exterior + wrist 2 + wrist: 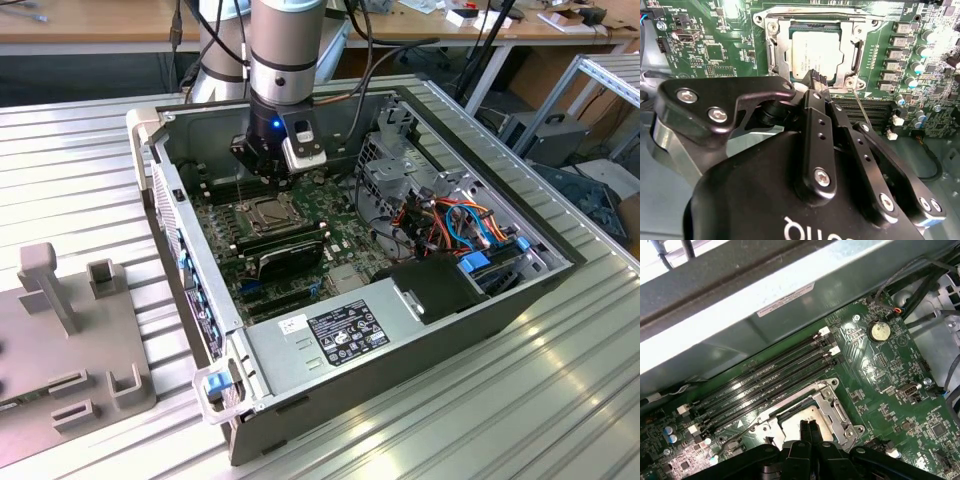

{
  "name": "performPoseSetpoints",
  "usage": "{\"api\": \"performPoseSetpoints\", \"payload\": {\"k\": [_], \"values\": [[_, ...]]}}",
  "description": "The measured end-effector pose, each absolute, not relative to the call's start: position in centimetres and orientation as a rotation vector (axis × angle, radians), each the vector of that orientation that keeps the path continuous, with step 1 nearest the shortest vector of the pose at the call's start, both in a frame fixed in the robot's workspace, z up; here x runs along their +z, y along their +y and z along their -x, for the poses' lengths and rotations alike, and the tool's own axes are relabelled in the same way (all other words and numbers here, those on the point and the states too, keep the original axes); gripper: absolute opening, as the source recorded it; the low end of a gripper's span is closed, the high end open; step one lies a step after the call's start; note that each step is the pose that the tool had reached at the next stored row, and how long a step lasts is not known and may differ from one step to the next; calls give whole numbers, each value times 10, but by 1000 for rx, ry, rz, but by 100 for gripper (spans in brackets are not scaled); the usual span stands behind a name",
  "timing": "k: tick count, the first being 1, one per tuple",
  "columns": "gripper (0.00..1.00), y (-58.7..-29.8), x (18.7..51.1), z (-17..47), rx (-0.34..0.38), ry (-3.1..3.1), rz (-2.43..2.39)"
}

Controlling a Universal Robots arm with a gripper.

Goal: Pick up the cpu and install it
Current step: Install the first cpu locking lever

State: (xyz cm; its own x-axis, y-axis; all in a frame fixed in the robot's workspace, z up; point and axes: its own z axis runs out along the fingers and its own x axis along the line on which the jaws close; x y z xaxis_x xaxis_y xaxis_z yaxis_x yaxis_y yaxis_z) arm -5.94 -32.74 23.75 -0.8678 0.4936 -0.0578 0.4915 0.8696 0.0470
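Note:
The cpu (815,50) is a silvery-grey square lying flat inside the socket frame (772,47) on the green motherboard; it also shows in the first wrist view (792,422) and in the exterior view (272,210). My gripper (818,80) hangs just above the cpu's edge. Its two black fingertips are pressed together with nothing between them, as seen in the first wrist view (809,429). In the exterior view the gripper (270,180) is inside the open computer case, right over the socket.
Black memory slots (765,385) run beside the socket. A black card (288,250) sits in front of it, with the power supply (335,335) nearer the camera. A metal drive cage (400,160) and cables (460,220) lie to the exterior view's right. A grey fixture (70,340) stands outside the case.

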Motion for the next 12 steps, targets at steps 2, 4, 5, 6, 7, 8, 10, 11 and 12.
{"api": "performPoseSetpoints", "payload": {"k": [2, 4, 5, 6, 7, 8, 10, 11, 12], "values": [[11, -327, 237, 59, 50, 2990, -716], [11, -327, 237, 59, 52, 3006, -646], [11, -327, 237, 59, 54, 3018, -592], [11, -327, 237, 59, 55, 3028, -538], [11, -327, 237, 59, 56, 3029, -534], [11, -327, 237, 59, 56, 3029, -534], [11, -327, 237, 59, 56, 3030, -531], [11, -327, 237, 59, 56, 3034, -508], [11, -327, 237, 59, 57, 3039, -480]]}}
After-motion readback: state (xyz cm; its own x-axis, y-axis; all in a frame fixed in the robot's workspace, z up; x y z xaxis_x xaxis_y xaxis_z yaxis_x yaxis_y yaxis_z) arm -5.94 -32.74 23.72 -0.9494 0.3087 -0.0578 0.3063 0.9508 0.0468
